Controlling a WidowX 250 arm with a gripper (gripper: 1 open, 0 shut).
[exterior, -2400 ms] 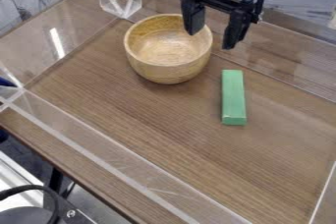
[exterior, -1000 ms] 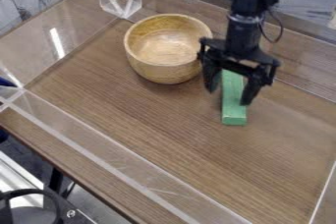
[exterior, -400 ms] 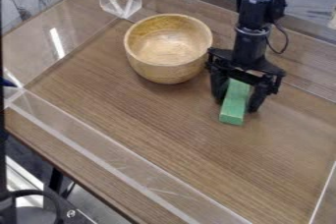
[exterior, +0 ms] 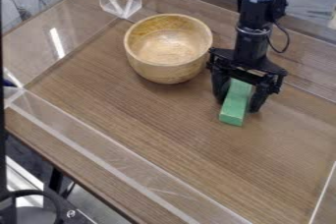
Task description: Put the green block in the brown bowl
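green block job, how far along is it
Done: the black gripper is lowered over the flat green rectangular block, fingers open on either side. In hand: nothing gripped yet; the block lies on the table. Left: close, lift, place it in the empty round light-brown wooden bowl.

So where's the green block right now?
The green block lies flat on the wooden table, right of the brown bowl, between the open end effector's fingers.
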